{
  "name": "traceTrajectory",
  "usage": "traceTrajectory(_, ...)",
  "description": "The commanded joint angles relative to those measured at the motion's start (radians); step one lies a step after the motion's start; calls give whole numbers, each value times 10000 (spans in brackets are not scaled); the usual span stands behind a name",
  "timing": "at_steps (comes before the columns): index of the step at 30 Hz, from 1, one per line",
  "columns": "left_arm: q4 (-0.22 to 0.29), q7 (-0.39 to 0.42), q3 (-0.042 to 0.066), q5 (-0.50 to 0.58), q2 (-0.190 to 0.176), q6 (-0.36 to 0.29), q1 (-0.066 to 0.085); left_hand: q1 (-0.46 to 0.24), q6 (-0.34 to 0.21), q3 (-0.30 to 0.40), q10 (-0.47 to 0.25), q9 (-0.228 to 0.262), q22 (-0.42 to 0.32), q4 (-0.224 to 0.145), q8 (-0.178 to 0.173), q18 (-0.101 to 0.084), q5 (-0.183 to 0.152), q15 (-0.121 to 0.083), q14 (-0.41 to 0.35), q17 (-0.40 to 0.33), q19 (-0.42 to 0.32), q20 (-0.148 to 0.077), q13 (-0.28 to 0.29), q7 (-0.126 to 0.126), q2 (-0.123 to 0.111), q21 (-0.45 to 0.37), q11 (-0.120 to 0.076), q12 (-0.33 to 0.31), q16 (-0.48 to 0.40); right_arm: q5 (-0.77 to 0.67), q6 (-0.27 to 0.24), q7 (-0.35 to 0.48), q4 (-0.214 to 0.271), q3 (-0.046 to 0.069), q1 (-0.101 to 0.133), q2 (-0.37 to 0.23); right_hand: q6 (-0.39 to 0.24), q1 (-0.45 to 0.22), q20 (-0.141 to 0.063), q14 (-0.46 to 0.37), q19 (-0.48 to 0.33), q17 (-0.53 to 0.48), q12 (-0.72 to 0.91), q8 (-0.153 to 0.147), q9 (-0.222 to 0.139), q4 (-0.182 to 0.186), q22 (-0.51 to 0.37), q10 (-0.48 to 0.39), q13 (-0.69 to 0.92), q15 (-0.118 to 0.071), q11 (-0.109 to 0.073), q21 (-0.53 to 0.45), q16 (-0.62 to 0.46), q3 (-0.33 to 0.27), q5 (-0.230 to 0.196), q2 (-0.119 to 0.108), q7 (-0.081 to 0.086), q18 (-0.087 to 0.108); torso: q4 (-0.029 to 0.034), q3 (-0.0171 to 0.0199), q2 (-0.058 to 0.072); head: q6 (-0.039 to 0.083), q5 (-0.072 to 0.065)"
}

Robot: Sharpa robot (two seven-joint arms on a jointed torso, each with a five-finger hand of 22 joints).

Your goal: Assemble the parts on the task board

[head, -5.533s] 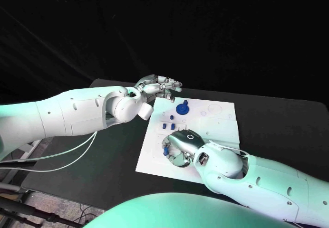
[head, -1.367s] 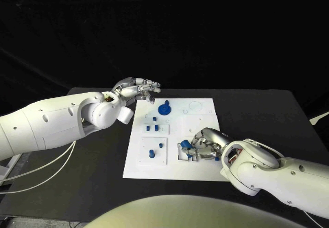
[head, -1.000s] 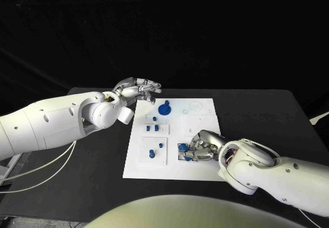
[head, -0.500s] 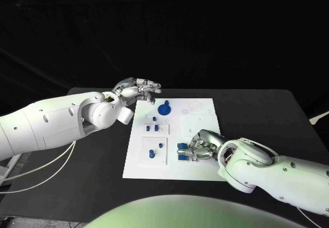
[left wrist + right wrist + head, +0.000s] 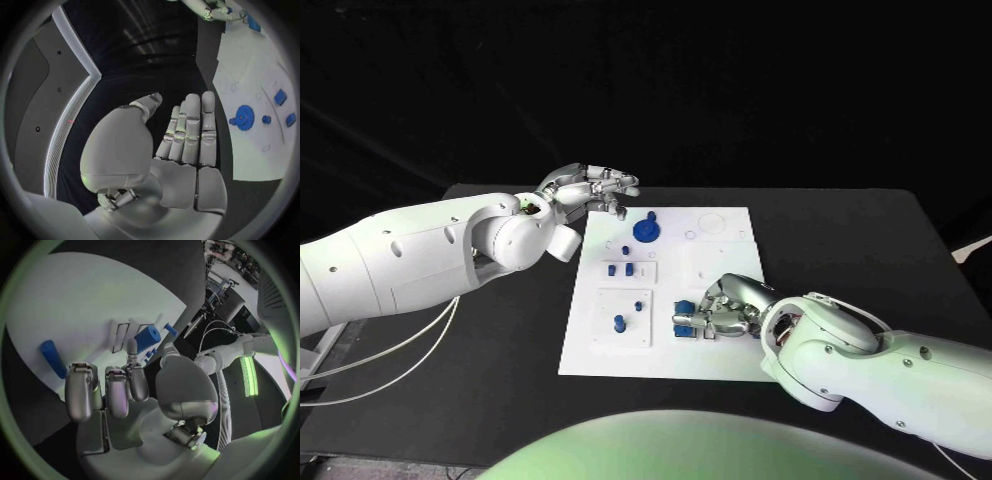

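The right robot hand (image 5: 718, 312) was down on the near right part of the task board (image 5: 733, 250), fingers curled over the slotted fixture there. In the right wrist view a stubby blue cylinder (image 5: 147, 336) sat between the thumb and a fingertip, so that robot hand was clamped on the part. In the head view blue showed at its fingertips (image 5: 687, 322), just at the edge of the dark slot. My read: it held the piece low and close to the board so that it could be lined up with the recess, though whether the piece touched the board I could not tell.

Beside it in the wrist view, a longer blue peg (image 5: 51, 358) lay flat and loose on the white plate, apart from the fingers. It looked like a piece waiting its turn.

Over at the far left corner, the left robot hand (image 5: 596, 186) hovered off the board's edge above the black tabletop (image 5: 862, 240). Its own wrist view showed the fingers (image 5: 190, 131) straight and side by side, nothing in them, with the thumb a little apart. Parked out there, it left the working area uncovered, which I took to be the point.

The blue round knob (image 5: 645, 229) stood at the far left of the board, small blue blocks (image 5: 619, 269) sat in the middle-left fixture, and a blue peg (image 5: 619, 322) stood in the near-left square plate.
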Motion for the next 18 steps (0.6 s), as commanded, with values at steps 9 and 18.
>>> traceTrajectory(9, 32, 23, 8, -45, -12, 149, 8, -4, -90, -48, -91, -18, -9, -23, 40, 94, -19, -30, -65, -13, 69, 6, 10, 1, 84, -51, -12, 34, -57, -555, 243, 25, 109, -1, -10, -158, 163, 2597, -136, 1024, 537, 2551, 277, 129, 209, -66, 2270, 277, 1260, -117, -81, 211, 75, -351, 160, 498, -127, -172, -18, 6, 4, 0, 12)
traceTrajectory(18, 32, 17, 7, -46, -30, 142, 8, -2, -91, -51, -92, -18, -10, -21, 43, 94, -19, -30, -66, -13, 69, 6, 11, 1, 85, -54, -12, 35, -57, -809, 279, -158, -92, -1, -1, -160, 270, 3003, -164, 1038, 572, 2614, 392, 178, 293, -57, 2294, 368, 1391, -150, -123, 297, 94, -517, 404, 715, -175, -190, -3, -1, 6, 0, -9)
